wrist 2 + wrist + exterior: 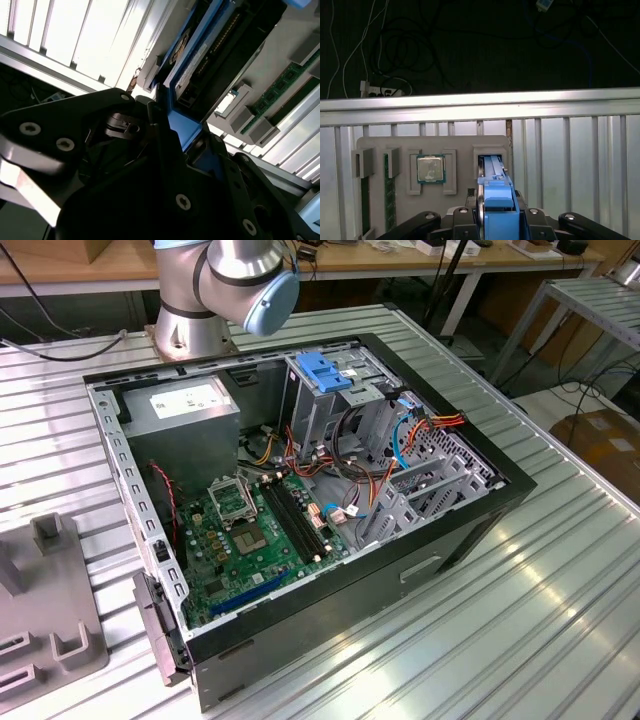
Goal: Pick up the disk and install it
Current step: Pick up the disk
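While one claw (497, 212) clasps one disk (496, 190) | one chip (430, 168) in tray (410, 145)

The exterior view looks down from high up at the open computer case (330, 510) on the surface (560, 620), with the arm base (200, 310) at its eleven o'clock. Both wrist views ride right by the claw (496, 221), very close, and share the blue-edged disk (495, 197).
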Motion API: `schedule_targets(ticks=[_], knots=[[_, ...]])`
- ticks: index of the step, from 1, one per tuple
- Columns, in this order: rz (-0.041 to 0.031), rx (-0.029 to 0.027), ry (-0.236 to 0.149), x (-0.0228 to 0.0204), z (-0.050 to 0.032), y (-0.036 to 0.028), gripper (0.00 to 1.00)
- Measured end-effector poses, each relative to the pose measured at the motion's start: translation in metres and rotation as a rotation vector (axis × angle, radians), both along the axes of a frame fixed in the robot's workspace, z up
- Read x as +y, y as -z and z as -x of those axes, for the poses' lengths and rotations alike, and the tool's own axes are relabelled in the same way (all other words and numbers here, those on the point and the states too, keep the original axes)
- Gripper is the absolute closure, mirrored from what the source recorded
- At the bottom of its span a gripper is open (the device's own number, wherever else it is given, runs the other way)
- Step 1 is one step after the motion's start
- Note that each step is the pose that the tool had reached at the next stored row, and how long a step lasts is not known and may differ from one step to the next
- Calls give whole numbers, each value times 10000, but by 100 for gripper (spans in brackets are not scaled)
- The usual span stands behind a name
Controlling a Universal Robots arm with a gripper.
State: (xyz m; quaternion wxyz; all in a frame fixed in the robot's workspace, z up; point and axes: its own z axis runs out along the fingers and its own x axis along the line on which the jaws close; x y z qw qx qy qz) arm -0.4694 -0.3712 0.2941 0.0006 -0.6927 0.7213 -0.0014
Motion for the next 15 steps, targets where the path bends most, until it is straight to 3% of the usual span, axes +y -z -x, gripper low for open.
schedule_targets(ticks=[15], knots=[[-7,-2,65,0,0,0,63]])
